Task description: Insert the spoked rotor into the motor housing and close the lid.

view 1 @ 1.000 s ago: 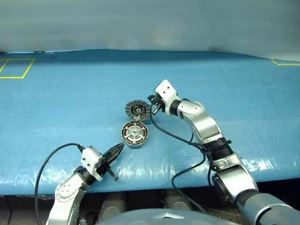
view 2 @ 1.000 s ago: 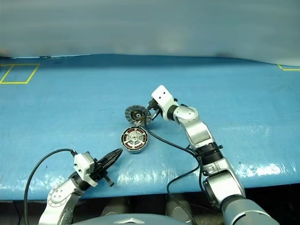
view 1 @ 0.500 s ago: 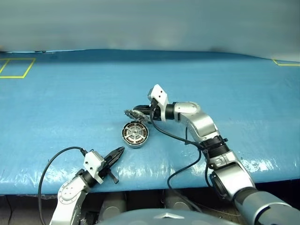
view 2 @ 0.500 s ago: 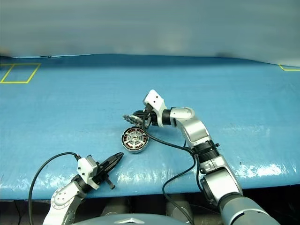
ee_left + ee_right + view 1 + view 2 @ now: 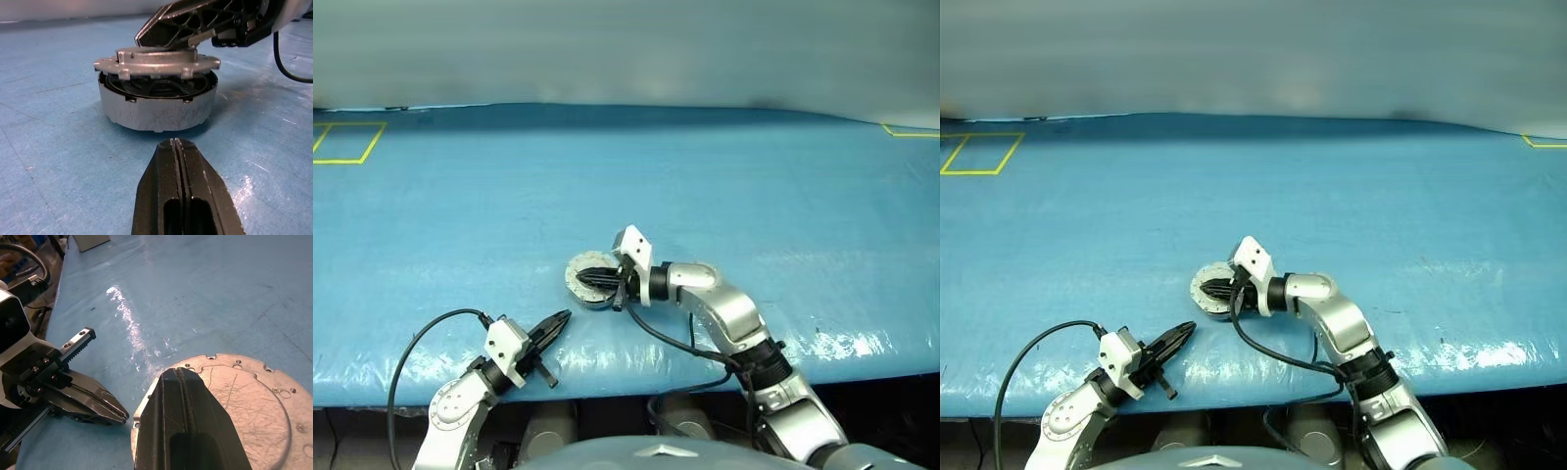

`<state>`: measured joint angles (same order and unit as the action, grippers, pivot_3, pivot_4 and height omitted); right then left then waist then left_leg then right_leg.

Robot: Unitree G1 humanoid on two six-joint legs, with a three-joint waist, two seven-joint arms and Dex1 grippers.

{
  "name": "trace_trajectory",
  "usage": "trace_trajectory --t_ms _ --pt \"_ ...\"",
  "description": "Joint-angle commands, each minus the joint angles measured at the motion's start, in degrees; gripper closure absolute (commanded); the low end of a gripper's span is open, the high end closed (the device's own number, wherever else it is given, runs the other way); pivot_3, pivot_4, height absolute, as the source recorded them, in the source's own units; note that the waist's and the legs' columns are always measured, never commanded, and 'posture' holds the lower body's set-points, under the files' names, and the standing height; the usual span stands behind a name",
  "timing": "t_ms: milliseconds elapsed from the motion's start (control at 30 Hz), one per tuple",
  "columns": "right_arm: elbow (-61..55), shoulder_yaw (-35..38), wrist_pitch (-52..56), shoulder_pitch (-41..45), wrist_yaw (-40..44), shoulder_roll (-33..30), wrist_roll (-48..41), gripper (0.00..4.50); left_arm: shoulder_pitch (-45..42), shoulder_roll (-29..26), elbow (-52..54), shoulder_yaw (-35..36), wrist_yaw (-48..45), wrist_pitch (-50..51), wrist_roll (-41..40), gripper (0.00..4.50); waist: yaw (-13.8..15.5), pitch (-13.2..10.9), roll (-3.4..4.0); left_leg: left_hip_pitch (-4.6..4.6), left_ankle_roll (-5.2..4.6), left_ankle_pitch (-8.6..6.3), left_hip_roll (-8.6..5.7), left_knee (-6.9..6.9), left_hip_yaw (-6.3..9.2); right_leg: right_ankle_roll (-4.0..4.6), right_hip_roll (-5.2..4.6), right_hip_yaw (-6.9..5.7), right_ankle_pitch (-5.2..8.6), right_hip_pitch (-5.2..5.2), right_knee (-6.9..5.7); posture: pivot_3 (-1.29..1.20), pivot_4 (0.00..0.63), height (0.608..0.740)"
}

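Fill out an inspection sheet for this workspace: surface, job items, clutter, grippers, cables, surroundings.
Surface: blue sheet over the table, glossy and wrinkled near the front edge.
Job's things: lid folded down on the motor housing, a dark gap visible under its rim; spoked rotor hidden beneath the lid.
Clutter: nothing seen.
Grippers: right gripper shut, lying on top of the lid; left gripper shut, apart from the housing, pointing at it.
Cables: black cable looping to the left wrist; another black cable beside the right arm.
Surroundings: yellow tape outlines at the sheet's far corners.
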<state>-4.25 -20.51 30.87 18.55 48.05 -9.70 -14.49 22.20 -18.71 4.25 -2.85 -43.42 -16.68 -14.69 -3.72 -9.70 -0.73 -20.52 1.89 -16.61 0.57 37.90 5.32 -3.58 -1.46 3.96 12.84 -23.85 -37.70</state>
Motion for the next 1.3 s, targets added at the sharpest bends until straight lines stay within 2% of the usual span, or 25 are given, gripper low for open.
trace_trajectory --t_ms 33,133,300,367,467,600,867,1300 --pt "-4.1 -0.8 1.7 -1.9 -4.6 1.7 0.2 4.5 0.5 -0.5 2.1 -0.1 -0.1 -0.2 -0.9 4.46 0.0 0.0 0.01 0.0 0.0 0.0 0.0 0.0 -0.01 -0.01 0.0 0.01 0.0 -0.01 0.0 0.0 0.15 0.74" --pt "-12.1 -3.2 3.1 -4.7 -10.1 2.2 2.8 4.5 0.9 -0.4 2.4 0.1 0.2 -0.6 -0.8 4.46 0.1 0.0 0.0 0.02 0.0 0.0 0.01 0.01 -0.01 0.1 0.01 0.0 0.08 0.01 -0.01 0.0 0.15 0.74" --pt "-25.8 -1.1 9.7 -7.8 -13.9 4.0 -3.5 4.5 1.5 0.2 2.7 0.6 1.4 -1.0 -0.9 4.46 0.1 0.0 0.0 -0.06 0.02 0.0 0.02 -0.06 0.03 0.01 0.01 -0.02 0.05 -0.1 0.0 0.0 0.15 0.74" --pt "-29.0 -1.7 10.2 -8.9 -17.2 3.5 -1.8 4.5 1.7 0.3 2.8 0.6 1.6 -1.0 -1.0 4.46 0.1 0.0 0.0 -0.05 0.02 0.0 0.02 -0.06 0.05 0.03 0.0 -0.04 0.07 -0.07 0.02 0.0 0.15 0.74" --pt "-31.2 -3.7 11.4 -9.8 -21.8 0.9 2.8 3.88 1.7 0.2 3.0 0.4 1.5 -0.4 -1.6 4.5 0.1 0.0 -0.01 -0.05 0.02 0.0 0.01 -0.05 0.03 0.16 -0.01 -0.03 0.15 -0.06 0.06 0.0 0.15 0.74" --pt "-29.7 -7.2 12.4 -9.9 -25.6 -2.1 7.9 2.56 1.5 -0.2 3.2 -0.1 0.9 0.3 -2.4 4.5 0.1 0.0 -0.01 -0.05 0.02 0.0 0.01 -0.04 0.02 0.26 -0.01 -0.03 0.21 -0.07 0.06 0.0 0.15 0.74" --pt "-25.1 -8.5 12.0 -8.9 -28.1 -0.9 10.1 0.02 1.4 0.0 3.5 0.0 1.5 -0.1 -1.9 4.5 0.1 0.0 -0.03 -0.06 0.02 0.0 0.01 -0.05 0.01 0.27 -0.01 -0.03 0.22 -0.06 0.09 0.0 0.15 0.74" --pt "-19.6 -7.7 10.3 -8.2 -29.3 1.5 11.2 0.02 1.4 0.0 3.6 -0.5 2.3 0.2 -1.7 4.5 0.1 0.0 -0.03 -0.06 0.02 0.0 0.02 -0.07 0.02 0.28 0.0 -0.04 0.22 -0.07 0.1 0.0 0.15 0.74"
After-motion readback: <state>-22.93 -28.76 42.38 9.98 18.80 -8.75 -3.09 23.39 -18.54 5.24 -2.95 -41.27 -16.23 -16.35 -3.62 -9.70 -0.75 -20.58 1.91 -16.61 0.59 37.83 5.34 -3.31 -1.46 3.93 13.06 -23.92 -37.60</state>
